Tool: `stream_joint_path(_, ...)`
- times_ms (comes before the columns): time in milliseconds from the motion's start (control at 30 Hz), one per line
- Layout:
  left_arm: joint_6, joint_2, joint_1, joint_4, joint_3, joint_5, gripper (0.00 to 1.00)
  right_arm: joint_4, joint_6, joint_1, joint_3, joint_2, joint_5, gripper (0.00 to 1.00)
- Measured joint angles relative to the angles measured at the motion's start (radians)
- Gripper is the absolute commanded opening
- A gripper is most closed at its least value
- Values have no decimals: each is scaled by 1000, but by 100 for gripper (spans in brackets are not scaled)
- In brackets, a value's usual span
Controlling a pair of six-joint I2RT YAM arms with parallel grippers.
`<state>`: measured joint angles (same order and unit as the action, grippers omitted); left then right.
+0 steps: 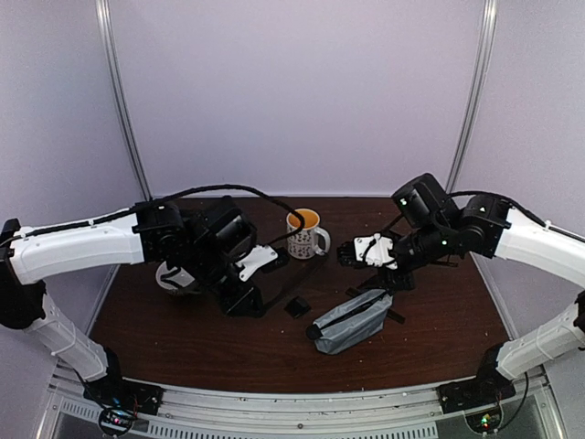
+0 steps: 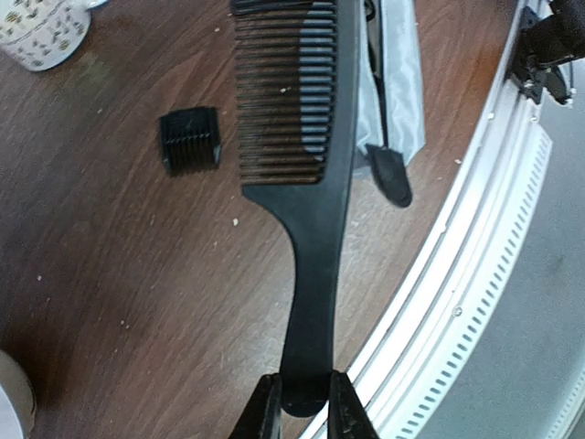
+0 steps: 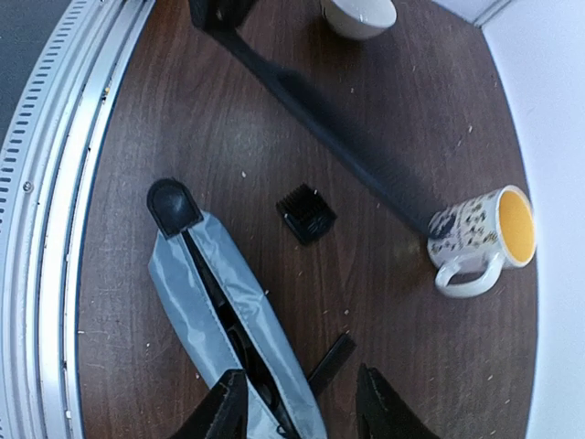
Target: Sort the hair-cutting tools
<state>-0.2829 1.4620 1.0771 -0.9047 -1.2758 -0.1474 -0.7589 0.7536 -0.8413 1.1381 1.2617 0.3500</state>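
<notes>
My left gripper (image 2: 304,413) (image 1: 249,300) is shut on the handle end of a flat black comb (image 2: 302,183). The comb hangs above the table, its toothed end reaching toward the mug (image 3: 480,238). A small black block (image 2: 190,139) (image 3: 306,213) (image 1: 295,306) lies on the wood beside it. Over the grey zip pouch (image 3: 228,302) (image 1: 352,320) my right gripper (image 3: 302,413) (image 1: 347,253) stands open, with nothing between its fingers. The pouch is unzipped, with dark things inside that I cannot make out. A thin black strip (image 3: 331,358) pokes out from under the pouch's edge.
A white bowl (image 1: 178,277) (image 3: 358,14) sits at the left, partly behind the left arm. The patterned mug (image 1: 306,233) with a yellow inside stands at the table's middle back. A metal rail (image 1: 292,402) runs along the near edge.
</notes>
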Motion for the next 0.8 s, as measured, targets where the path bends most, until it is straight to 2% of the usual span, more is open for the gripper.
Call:
stream_joint_path(200, 55, 86, -50, -29, -72, -142, 2, -39, 74, -100, 125, 1, -85, 41)
stream_joint_path(633, 78, 107, -68, -51, -83, -389, 2, -30, 205, -220, 137, 112, -293, 41)
stream_joint_path(700, 81, 107, -69, -55, -90, -421, 2, -27, 217, -229, 137, 123, -307, 37)
stream_joint_path(800, 85, 107, -74, -55, -95, -464, 1, -17, 238, -238, 142, 138, -326, 12)
